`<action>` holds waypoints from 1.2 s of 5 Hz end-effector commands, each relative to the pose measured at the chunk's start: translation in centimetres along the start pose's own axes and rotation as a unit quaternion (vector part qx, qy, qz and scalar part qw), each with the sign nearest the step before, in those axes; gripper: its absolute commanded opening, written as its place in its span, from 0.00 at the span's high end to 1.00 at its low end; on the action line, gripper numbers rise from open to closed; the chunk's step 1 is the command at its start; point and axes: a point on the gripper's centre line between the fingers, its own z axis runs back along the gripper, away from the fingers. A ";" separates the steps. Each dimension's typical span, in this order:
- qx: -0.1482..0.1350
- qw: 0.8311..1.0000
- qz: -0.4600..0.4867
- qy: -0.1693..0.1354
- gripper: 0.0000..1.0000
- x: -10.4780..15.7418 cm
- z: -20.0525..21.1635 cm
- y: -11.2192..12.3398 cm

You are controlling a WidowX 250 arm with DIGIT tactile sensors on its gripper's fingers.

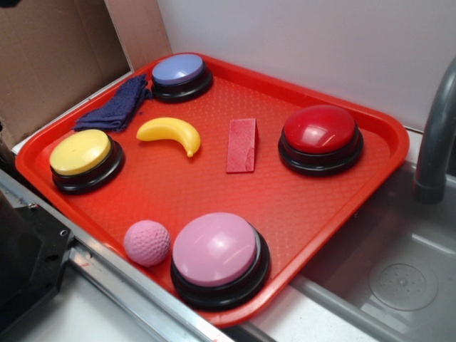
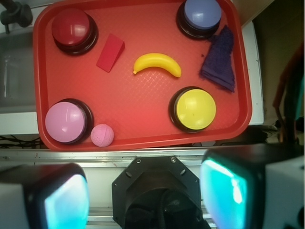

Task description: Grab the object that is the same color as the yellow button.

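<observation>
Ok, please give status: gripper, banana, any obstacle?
Gripper open, high above tray, empty. Banana lies free beside yellow button. Nothing blocking it.

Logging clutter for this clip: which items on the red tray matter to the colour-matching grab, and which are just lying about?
Belongs to the job:
- glossy yellow plastic toy banana
- yellow domed button on a black base
- gripper, open, well short of the tray

Just lying about:
- red domed button
- pink domed button
- lavender-blue domed button
- pink dimpled ball
- red wedge block
- dark blue cloth

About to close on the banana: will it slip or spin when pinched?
The banana looks glossy and hard, so it may slip between the pads. Its curve and tapered ends suggest it could pivot if pinched off-centre. It likely weighs little. The gripper is open.
</observation>
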 end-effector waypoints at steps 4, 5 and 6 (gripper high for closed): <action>0.000 1.000 0.000 0.000 0.00 0.0 0.0 0.0; 0.004 1.000 0.002 -0.003 0.00 1.7 0.0 0.6; 0.004 0.999 0.044 0.014 0.00 6.0 0.1 3.5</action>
